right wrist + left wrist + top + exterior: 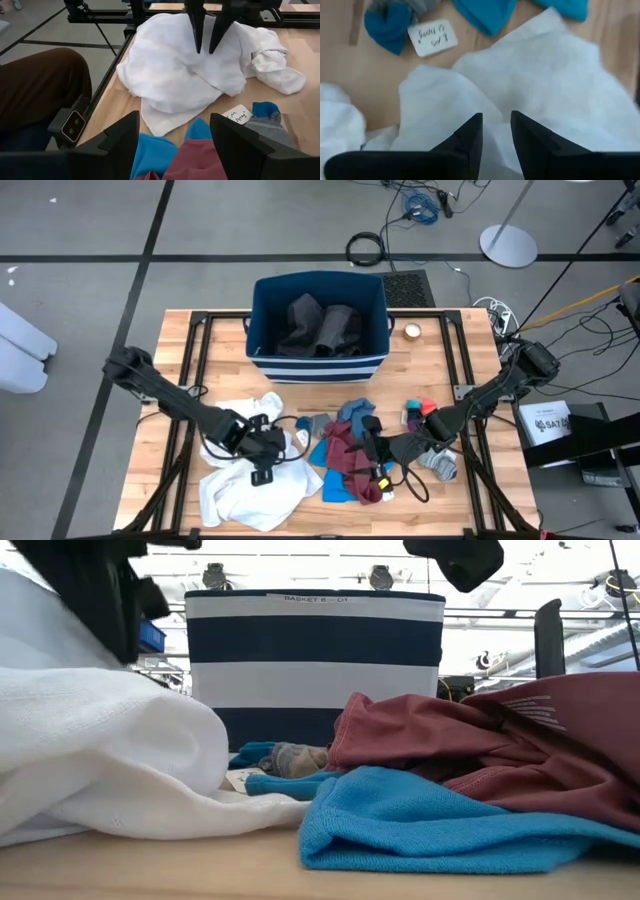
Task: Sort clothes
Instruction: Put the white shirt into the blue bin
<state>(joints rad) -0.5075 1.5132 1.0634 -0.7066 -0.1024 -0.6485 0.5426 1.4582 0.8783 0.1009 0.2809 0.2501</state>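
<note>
the left gripper is being held low over the white garment, which is lying crumpled on the near left part of the wooden table. its two dark fingers are being kept narrow, with only a slim gap between them, and the tips are being held in the air above the white cloth; in the right wrist view the same pair is seen pointing down onto the top of the white heap.

the right gripper is being held over the middle pile, well above the maroon garment. its fingers are being kept wide apart, and nothing is being held between them.

the bright blue garment is lying under and beside the maroon one, at the near edge of the table. a small grey and blue sock is lying between the white garment and the maroon pile, next to a handwritten paper tag. more small pieces, grey and red among them, are lying to the right of the pile.

the navy bin with white stripes is standing at the far middle of the table, and dark grey clothes are lying inside it.

a person's leg in brown trousers is being shown beside the table in the right wrist view.
</note>
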